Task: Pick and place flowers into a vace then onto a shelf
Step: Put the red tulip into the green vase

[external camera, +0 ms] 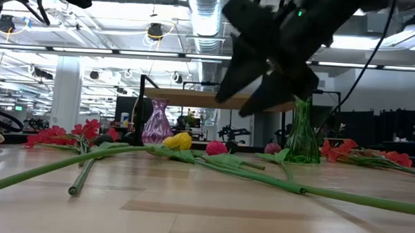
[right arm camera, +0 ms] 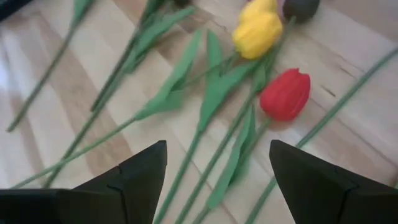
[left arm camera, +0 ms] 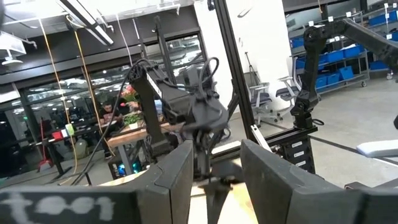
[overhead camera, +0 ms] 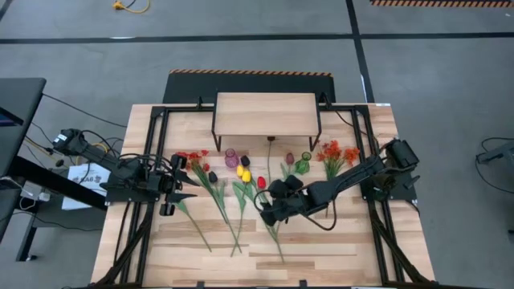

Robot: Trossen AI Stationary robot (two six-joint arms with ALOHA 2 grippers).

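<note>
Several flowers lie flat on the wood table, heads toward the far edge: yellow tulips [overhead camera: 243, 172], a red tulip [overhead camera: 261, 183] [right arm camera: 285, 94], red sprays [overhead camera: 191, 158] at the left, orange-red sprays [overhead camera: 337, 152] at the right. A purple vase [overhead camera: 231, 158] and a green vase [overhead camera: 303, 163] stand upright in front of the shelf [overhead camera: 265, 112]. My right gripper [overhead camera: 269, 210] [right arm camera: 217, 149] hangs open above the tulip stems, tilted down, touching nothing. My left gripper [overhead camera: 183, 183] [left arm camera: 216, 149] waits open at the table's left, clear of the table.
Black frame rails [overhead camera: 152, 152] run along both sides of the table. In the low view the green stems [external camera: 261, 175] cross the table's middle, with the two vases [external camera: 156, 121] [external camera: 302, 134] behind them. Bare wood lies near the front edge [overhead camera: 321, 257].
</note>
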